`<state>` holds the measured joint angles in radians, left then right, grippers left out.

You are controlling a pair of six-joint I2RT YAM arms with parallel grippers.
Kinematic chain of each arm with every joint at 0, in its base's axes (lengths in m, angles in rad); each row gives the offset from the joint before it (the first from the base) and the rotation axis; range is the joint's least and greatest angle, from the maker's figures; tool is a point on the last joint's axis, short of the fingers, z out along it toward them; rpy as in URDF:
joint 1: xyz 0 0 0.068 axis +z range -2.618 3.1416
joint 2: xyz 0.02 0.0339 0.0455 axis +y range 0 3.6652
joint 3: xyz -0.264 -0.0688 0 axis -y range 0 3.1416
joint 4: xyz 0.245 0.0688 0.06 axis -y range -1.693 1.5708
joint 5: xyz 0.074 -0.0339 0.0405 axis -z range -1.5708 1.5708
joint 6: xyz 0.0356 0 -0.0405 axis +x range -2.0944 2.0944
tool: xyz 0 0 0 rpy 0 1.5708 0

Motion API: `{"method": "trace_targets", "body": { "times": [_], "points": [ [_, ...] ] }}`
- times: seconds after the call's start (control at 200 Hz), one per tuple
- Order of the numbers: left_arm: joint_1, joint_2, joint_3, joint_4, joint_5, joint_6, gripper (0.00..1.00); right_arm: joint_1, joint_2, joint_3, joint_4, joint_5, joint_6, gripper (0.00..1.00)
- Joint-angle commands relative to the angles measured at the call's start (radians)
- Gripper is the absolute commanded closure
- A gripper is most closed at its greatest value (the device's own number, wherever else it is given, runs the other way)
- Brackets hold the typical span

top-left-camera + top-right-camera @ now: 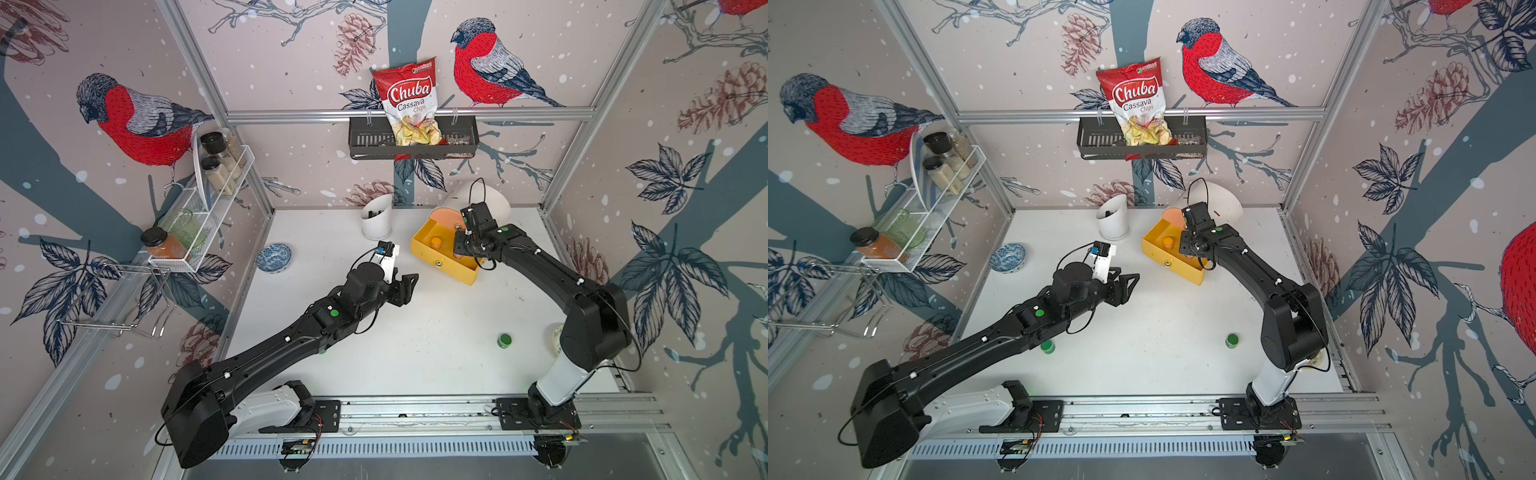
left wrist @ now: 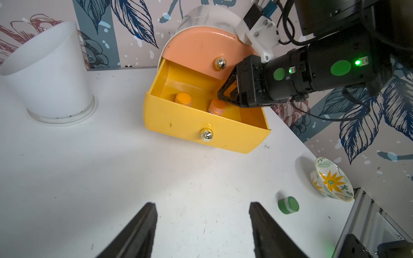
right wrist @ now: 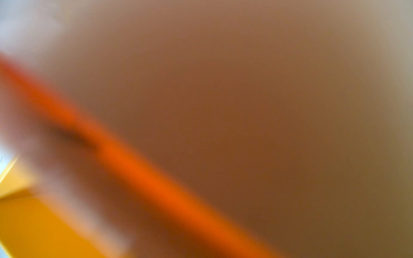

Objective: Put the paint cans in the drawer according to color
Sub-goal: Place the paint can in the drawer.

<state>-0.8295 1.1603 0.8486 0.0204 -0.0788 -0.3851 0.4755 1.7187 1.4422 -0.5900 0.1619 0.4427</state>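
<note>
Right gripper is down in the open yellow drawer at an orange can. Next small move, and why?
Probably release and lift the right gripper straight out of the yellow drawer: the orange can is inside beside its twin, and a green can waits on the table.

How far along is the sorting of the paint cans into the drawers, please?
Done: one orange can sits in the open yellow drawer. In hand: right pincer at the second orange can there. Remaining: two green cans on the table; white cans unseen.
</note>
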Motion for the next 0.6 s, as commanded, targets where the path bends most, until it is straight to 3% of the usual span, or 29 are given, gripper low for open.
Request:
{"method": "trace_targets", "body": {
  "times": [0.0, 0.35, 0.595],
  "points": [
    [-0.008, 0.015, 0.021, 0.068, -0.001, 0.019, 0.31, 0.0, 0.025, -0.003, -0.145, -0.057, -0.004, 0.58],
    [-0.027, 0.079, 0.004, 0.174, 0.004, 0.046, 0.3, 0.011, -0.068, 0.102, -0.231, -0.107, -0.03, 0.47],
    [-0.034, 0.19, -0.039, 0.41, 0.005, 0.106, 0.35, -0.003, -0.163, 0.197, -0.255, -0.118, -0.069, 0.44]
  ]
}}
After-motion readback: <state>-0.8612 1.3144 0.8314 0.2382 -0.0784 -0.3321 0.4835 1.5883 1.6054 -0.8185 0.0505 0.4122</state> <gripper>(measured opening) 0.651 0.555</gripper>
